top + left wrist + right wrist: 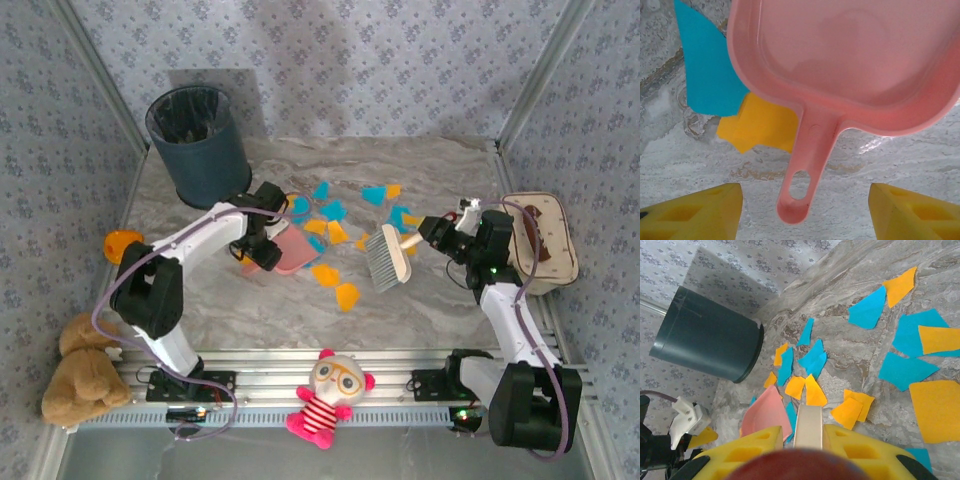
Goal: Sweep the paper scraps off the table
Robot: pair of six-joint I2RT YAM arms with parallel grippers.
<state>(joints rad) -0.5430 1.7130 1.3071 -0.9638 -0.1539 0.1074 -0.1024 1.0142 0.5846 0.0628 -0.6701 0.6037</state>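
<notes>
Right tool (807, 434) clamps the brush (385, 262) handle; left wrist view reveals left tool (805, 197) spread wide astride the dustpan (850, 55) handle.

bin (200, 150) upright (dark) | teddy (80, 375) | striped doll (330, 395) | cream tray (557, 268)

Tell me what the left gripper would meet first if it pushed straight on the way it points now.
The pink dustpan, by its handle: it lies centred between the fingers of the open left gripper, its end about level with their tips. Whether they pass above it, depth leaves unclear.
</notes>
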